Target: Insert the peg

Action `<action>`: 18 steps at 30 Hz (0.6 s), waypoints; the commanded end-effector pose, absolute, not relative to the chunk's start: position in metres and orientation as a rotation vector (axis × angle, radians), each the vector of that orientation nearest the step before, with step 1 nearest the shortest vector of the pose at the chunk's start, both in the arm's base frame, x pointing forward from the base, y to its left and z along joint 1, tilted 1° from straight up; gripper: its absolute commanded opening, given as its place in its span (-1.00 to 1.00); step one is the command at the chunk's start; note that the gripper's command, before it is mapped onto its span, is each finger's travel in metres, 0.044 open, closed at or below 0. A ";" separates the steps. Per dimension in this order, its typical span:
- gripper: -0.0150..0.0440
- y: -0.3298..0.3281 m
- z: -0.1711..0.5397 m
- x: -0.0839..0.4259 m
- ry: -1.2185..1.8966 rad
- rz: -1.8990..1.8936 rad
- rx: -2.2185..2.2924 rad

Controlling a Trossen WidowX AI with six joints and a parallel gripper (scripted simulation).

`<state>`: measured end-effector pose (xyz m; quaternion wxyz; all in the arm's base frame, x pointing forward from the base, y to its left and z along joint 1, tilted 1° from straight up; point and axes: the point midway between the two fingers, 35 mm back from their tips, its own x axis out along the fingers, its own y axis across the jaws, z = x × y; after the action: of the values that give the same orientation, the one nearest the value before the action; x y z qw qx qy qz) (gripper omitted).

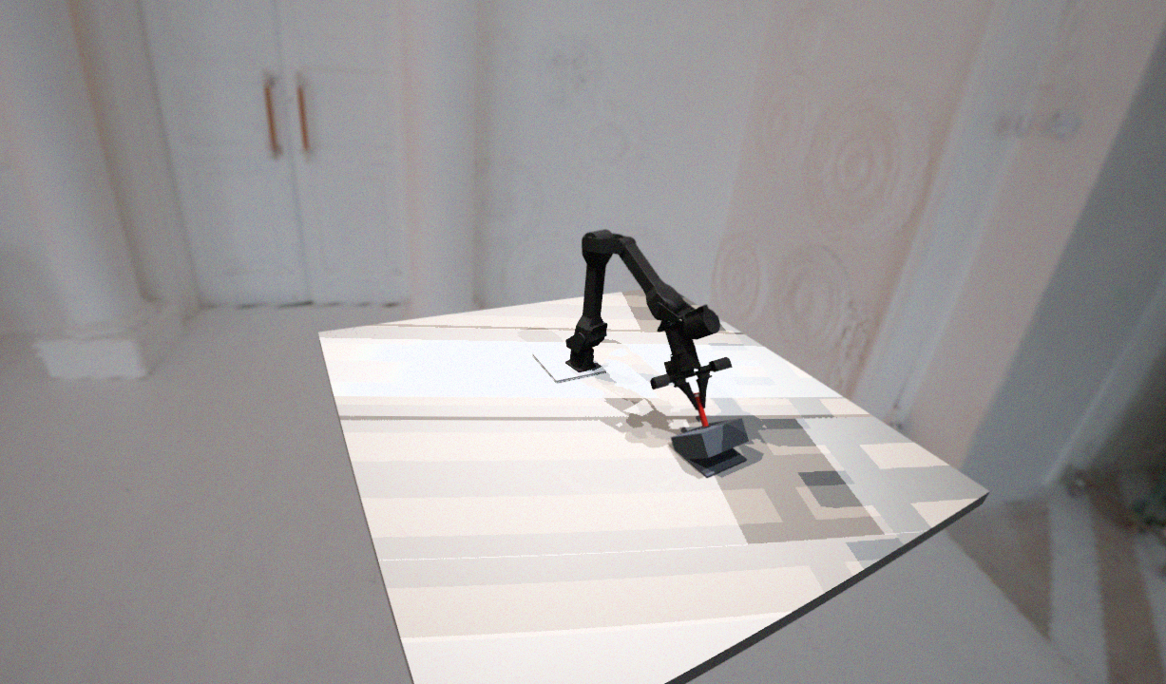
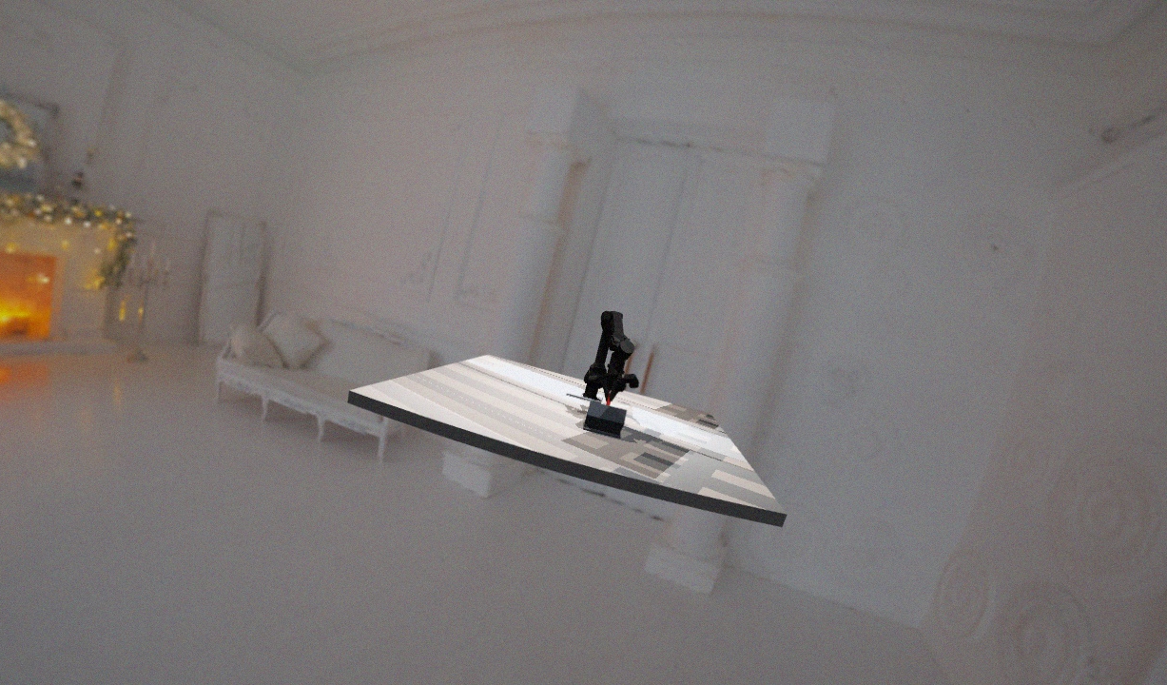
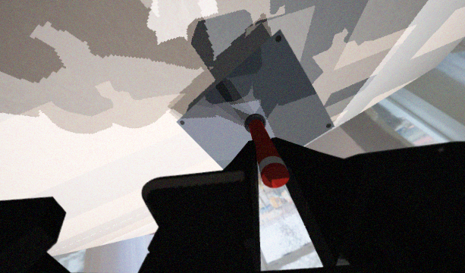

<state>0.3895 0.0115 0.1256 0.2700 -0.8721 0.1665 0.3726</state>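
Observation:
The red round peg (image 1: 703,415) (image 2: 607,402) (image 3: 262,138) has a pale band near its top end. My gripper (image 1: 699,402) (image 3: 262,144) is shut on the peg and holds it tilted, in line with the fingers. The dark grey sloped panel (image 1: 707,440) (image 2: 605,418) (image 3: 296,114) stands below the fingers. In the wrist view the peg's bottom end is at the dark-rimmed hole (image 3: 247,124) and appears to be inside its rim. How deep it sits cannot be told. The hole is hidden in the top and exterior views.
The panel stands on the patterned table (image 1: 485,510) (image 2: 485,410), with its base plate (image 1: 722,464) under it. The arm's base (image 1: 583,364) is behind the panel. Patches of shadow and light lie across the table and panel face.

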 end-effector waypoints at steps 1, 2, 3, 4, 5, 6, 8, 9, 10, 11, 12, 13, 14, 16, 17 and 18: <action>-0.49 0.012 0.122 0.391 0.445 1.009 -2.352; -0.49 0.012 0.122 0.392 0.445 1.009 -2.352; -0.49 0.012 0.121 0.392 0.445 1.009 -2.352; -0.49 0.012 0.121 0.392 0.445 1.009 -2.352; -0.49 0.012 0.120 0.393 0.445 1.009 -2.352; -0.49 0.012 0.120 0.393 0.445 1.009 -2.352; -0.49 0.011 0.119 0.394 0.445 1.008 -2.352; -0.49 0.011 0.118 0.395 0.445 1.008 -2.352; -0.49 0.011 0.118 0.395 0.445 1.008 -2.352; -0.49 0.011 0.117 0.396 0.445 1.008 -2.352; -0.49 0.011 0.117 0.396 0.445 1.008 -2.352; -0.49 0.011 0.116 0.397 0.445 1.008 -2.352; -0.49 0.011 0.116 0.397 0.445 1.008 -2.352; -0.49 0.011 0.115 0.398 0.445 1.008 -2.352; -0.49 0.011 0.114 0.398 0.445 1.008 -2.352; -0.49 0.011 0.114 0.399 0.445 1.008 -2.352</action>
<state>0.3969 0.0107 0.1157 0.2706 -0.8716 0.1679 0.3726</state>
